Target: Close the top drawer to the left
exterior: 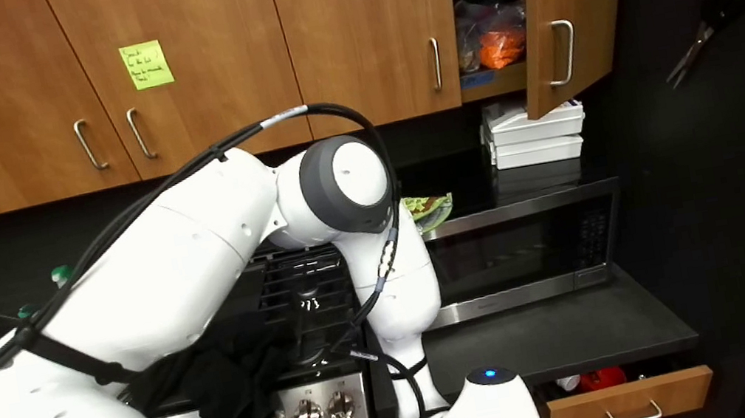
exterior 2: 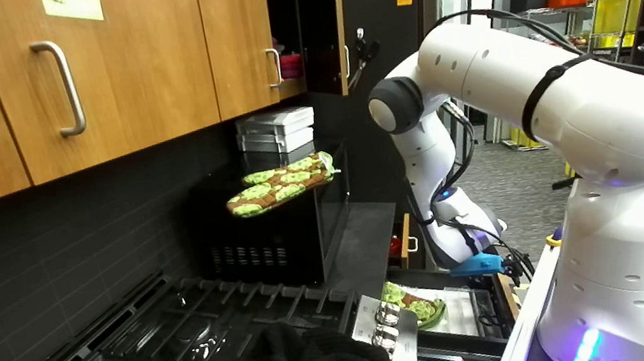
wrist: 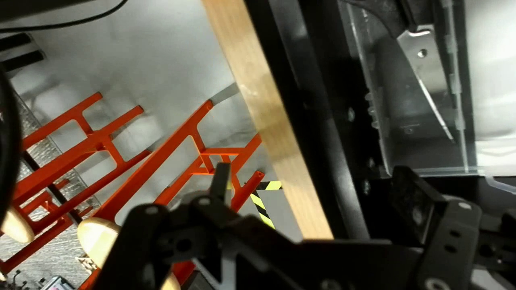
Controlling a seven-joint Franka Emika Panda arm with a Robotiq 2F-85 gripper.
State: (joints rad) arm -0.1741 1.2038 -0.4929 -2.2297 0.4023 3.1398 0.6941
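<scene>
The top drawer (exterior 2: 511, 299) stands pulled out below the counter in an exterior view. Its pale inside holds a green and brown leafy-patterned mitt (exterior 2: 423, 308). My gripper (exterior 2: 514, 269) is low at the drawer's front edge. In the wrist view my gripper (wrist: 314, 181) is open, one finger on each side of the drawer's pale wood front board (wrist: 278, 129). The board runs through the gap between the fingers; whether anything touches it I cannot tell. A clear bin with a metal tool (wrist: 429, 60) lies inside the drawer. In an exterior view the arm and frame edge hide this drawer.
A wider drawer (exterior: 631, 403) with a silver handle stands open below the microwave (exterior: 521, 253). An upper cabinet door (exterior: 572, 5) hangs open. The stove (exterior: 305, 302) with a black cloth (exterior: 235, 380) is beside the arm. Orange metal frames (wrist: 161, 153) stand beyond the drawer front.
</scene>
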